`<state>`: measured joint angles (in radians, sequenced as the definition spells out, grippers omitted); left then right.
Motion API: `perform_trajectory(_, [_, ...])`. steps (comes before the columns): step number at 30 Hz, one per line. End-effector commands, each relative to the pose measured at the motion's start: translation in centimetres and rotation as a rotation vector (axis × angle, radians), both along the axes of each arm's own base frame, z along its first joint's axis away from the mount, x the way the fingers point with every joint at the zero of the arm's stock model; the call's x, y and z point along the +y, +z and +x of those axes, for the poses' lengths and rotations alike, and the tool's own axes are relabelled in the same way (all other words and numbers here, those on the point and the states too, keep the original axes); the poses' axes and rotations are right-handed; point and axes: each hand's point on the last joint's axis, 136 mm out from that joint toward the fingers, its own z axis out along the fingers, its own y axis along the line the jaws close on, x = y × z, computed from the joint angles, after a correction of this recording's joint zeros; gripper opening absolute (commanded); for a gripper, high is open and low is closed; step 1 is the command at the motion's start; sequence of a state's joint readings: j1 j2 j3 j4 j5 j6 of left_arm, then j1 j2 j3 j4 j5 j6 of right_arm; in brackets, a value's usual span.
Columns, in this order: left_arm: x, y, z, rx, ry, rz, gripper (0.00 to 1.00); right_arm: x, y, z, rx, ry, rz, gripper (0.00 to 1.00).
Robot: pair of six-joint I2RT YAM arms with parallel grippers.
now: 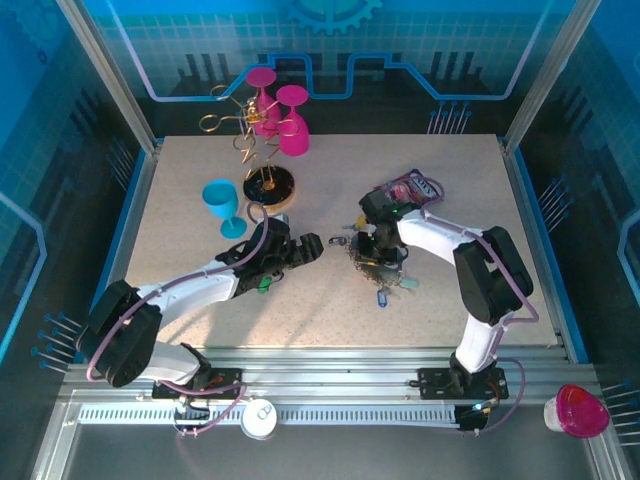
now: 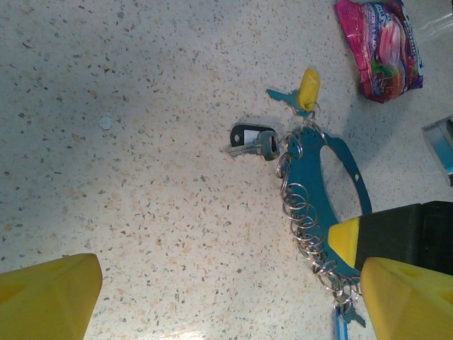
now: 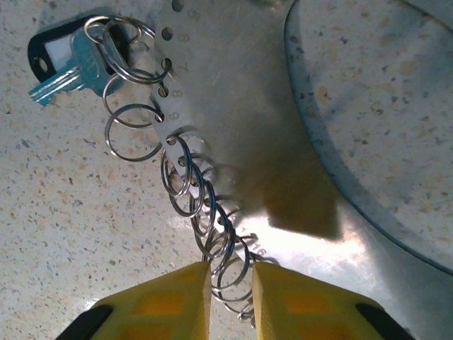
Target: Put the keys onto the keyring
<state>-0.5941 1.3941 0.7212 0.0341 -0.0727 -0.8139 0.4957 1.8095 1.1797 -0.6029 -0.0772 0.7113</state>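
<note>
The keyring (image 3: 233,106) is a flat metal loop with numbered holes that lies on the table, its edge strung with several small split rings (image 3: 187,177). My right gripper (image 3: 231,294) is closing over those rings at the loop's near end. A silver key with a black tag (image 3: 67,64) hangs from one ring. In the left wrist view the keyring (image 2: 311,191) has a yellow-headed key (image 2: 308,88), the black-tagged key (image 2: 253,142) and a blue tag (image 2: 343,324) on it. My left gripper (image 2: 223,297) hovers open over bare table left of the keyring (image 1: 378,265).
A blue cup (image 1: 222,200), a gold wire stand on a black base (image 1: 268,182) and two pink cups (image 1: 280,115) stand at the back left. A pink snack bag (image 1: 410,187) lies behind the right gripper (image 1: 375,255). A small green piece (image 1: 263,286) lies by the left arm.
</note>
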Motion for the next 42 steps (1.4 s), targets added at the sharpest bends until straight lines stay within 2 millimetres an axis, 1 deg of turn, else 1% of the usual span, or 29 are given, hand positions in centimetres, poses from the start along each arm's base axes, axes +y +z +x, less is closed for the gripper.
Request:
perform_trajectory(1, [-1.0,1.1,0.4,-0.008,-0.013,-0.032,0.95,0.6,-0.1,1.0,0.014,-0.02,0.03,0.22])
perform_trajectory(6, [-0.8,1.0,0.3,-0.003,-0.006,-0.029,0.95,1.1,-0.6,1.2,0.027,-0.011,0.044,0.18])
perform_trajectory(7, [-0.7,1.0,0.3,-0.004,-0.004,-0.029,0.95,1.2,-0.6,1.2,0.027,-0.01,0.049,0.13])
perform_trajectory(10, [-0.5,1.1,0.2,-0.004,0.004,-0.028,0.95,1.2,-0.6,1.1,0.03,-0.01,0.051,0.06])
perform_trajectory(11, [-0.5,1.1,0.1,-0.006,0.005,-0.028,0.95,1.3,-0.4,1.1,0.029,-0.009,0.057,0.02])
perform_trajectory(12, [-0.5,1.2,0.1,-0.009,0.006,-0.028,0.95,1.3,-0.3,1.0,0.027,-0.006,0.06,0.0])
perform_trajectory(15, [-0.1,1.3,0.1,-0.017,0.013,-0.024,0.95,1.3,0.4,0.5,0.022,0.013,0.075,0.0])
perform_trajectory(17, [0.2,1.3,0.1,-0.027,0.019,-0.014,0.95,1.6,1.0,-0.2,0.018,0.048,0.096,0.0])
perform_trajectory(19, [0.5,1.3,0.0,-0.034,0.026,-0.004,0.95,1.9,1.5,-1.1,0.015,0.099,0.105,0.0])
perform_trajectory(22, [0.8,1.2,-0.1,-0.038,0.031,0.008,0.95,2.4,1.8,-3.1,0.027,0.2,0.099,0.0])
perform_trajectory(26, [1.2,1.1,-0.2,-0.035,0.041,0.019,0.95,2.7,1.5,-5.6,0.051,0.305,0.068,0.0])
perform_trajectory(32, [2.0,1.2,-0.5,-0.047,0.064,0.032,0.95,2.5,1.0,-7.6,0.064,0.386,0.032,0.0])
perform_trajectory(35, [2.4,2.0,-0.3,-0.091,0.059,0.056,0.95,2.3,0.7,-8.8,0.064,0.431,0.022,0.0])
perform_trajectory(38, [2.5,2.8,0.4,-0.147,0.018,0.078,0.95,1.9,-0.3,-9.5,0.069,0.472,0.006,0.0])
perform_trajectory(39, [2.5,3.3,0.6,-0.161,-0.004,0.08,0.95,1.8,-0.4,-9.7,0.066,0.479,0.0,0.01])
perform_trajectory(41, [2.5,4.5,1.0,-0.196,-0.069,0.113,0.95,1.6,-0.2,-9.6,0.03,0.48,0.003,0.17])
perform_trajectory(42, [2.6,4.9,1.0,-0.21,-0.094,0.131,0.95,1.7,0.1,-9.4,0.007,0.477,0.012,0.21])
